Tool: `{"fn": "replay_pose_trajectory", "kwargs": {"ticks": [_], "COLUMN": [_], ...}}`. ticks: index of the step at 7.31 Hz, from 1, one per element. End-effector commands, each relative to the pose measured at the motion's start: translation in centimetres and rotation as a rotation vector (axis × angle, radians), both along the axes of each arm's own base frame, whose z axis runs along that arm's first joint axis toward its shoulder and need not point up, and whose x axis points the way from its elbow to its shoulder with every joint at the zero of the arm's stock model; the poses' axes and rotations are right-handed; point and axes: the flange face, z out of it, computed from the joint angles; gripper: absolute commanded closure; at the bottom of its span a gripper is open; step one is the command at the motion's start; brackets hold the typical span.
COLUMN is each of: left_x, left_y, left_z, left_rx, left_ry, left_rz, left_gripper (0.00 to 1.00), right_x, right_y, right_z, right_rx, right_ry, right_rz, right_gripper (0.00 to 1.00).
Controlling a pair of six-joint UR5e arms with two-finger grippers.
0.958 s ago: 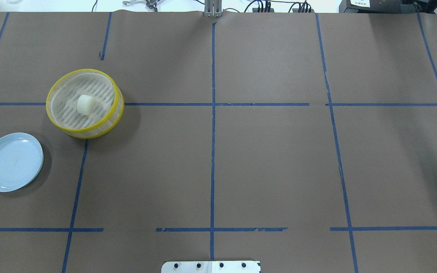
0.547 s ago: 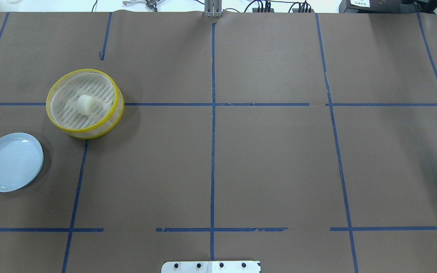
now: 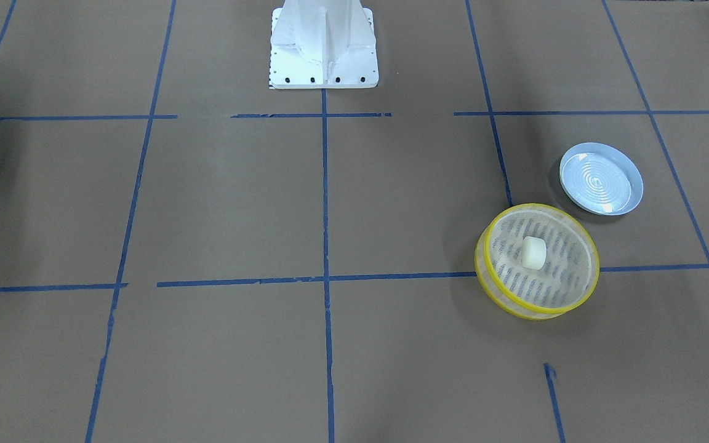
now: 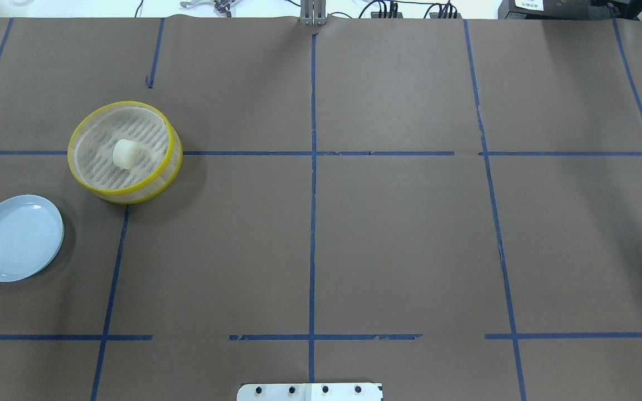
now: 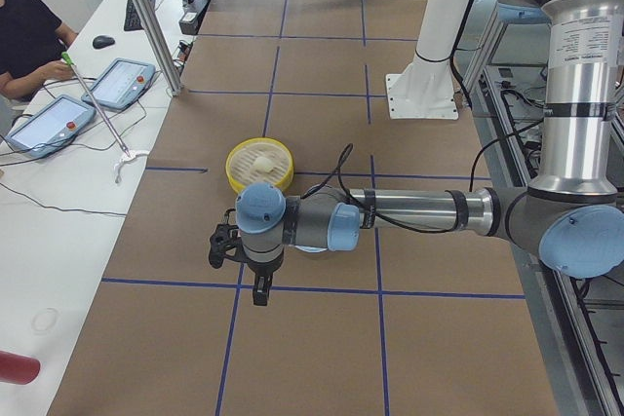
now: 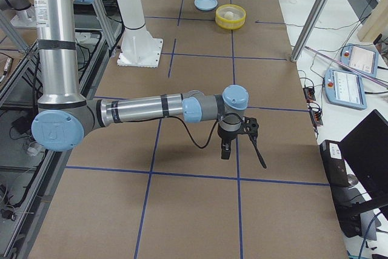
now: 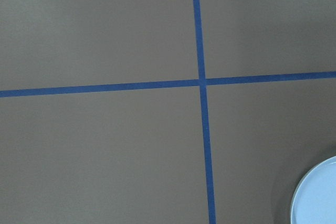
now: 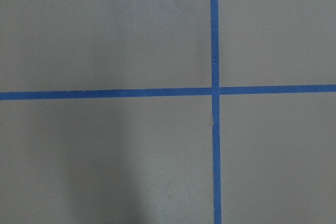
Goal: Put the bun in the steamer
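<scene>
Where blue tape [image 4: 312, 223] grids my brown-papered table [image 4: 399, 234], the cream-white, blocky bun [image 4: 126, 153] sits mid-floor in the yellow-rimmed steamer [image 4: 175, 161], a pale blue plate [image 4: 17, 238] nearby. Only my left gripper has shifted since earlier. Whether my left gripper [image 5: 236, 258] or right gripper [image 6: 242, 148] is parted, I cannot tell.

Brown table [image 4: 399, 239], blue tape grid [image 4: 313, 223], steamer [image 4: 178, 161], pale blue plate [image 4: 17, 238]

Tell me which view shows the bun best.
Overhead exterior: the bun shows largest and unobstructed, mid-floor in the steamer. Front-facing is nearly as good; both side views show it tiny; the wrist views miss it.
</scene>
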Motion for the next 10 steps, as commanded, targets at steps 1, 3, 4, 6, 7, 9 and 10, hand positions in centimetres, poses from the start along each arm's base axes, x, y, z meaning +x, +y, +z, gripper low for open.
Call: {"fn": "replay_pose_trajectory", "kwargs": {"ticks": [1, 3, 4, 6, 7, 9, 10], "left_x": [-0.86, -0.83, -0.79, -0.74, -0.74, -0.74, -0.74], "left_y": [0.07, 0.34, 0.52, 0.92, 1.0, 0.92, 0.92], "left_z": [0.46, 0.94, 0.95, 1.0, 1.08, 1.0, 1.0], "left_rx": [-0.009, -0.021, -0.046, -0.101, -0.102, -0.101, -0.101], "left_ry": [-0.033, -0.031, -0.026, -0.02, -0.02, -0.02, -0.02], "left_rz": [-0.016, -0.016, -0.015, -0.014, -0.013, -0.013, -0.013], "left_gripper": [0.0, 0.0, 0.0, 0.0, 0.0, 0.0, 0.0], "right_x": [0.0, 0.0, 0.0, 0.0, 0.0, -0.08, 0.0], "right_y": [0.0, 0.0, 0.0, 0.0, 0.0, 0.0, 0.0], "right_z": [0.0, 0.0, 0.0, 0.0, 0.0, 0.0, 0.0], "right_rx": [0.0, 0.0, 0.0, 0.0, 0.0, 0.0, 0.0], "right_ry": [0.0, 0.0, 0.0, 0.0, 0.0, 0.0, 0.0], "right_rz": [0.0, 0.0, 0.0, 0.0, 0.0, -0.002, 0.0], "right_gripper": [0.0, 0.0, 0.0, 0.0, 0.0, 0.0, 0.0]}}
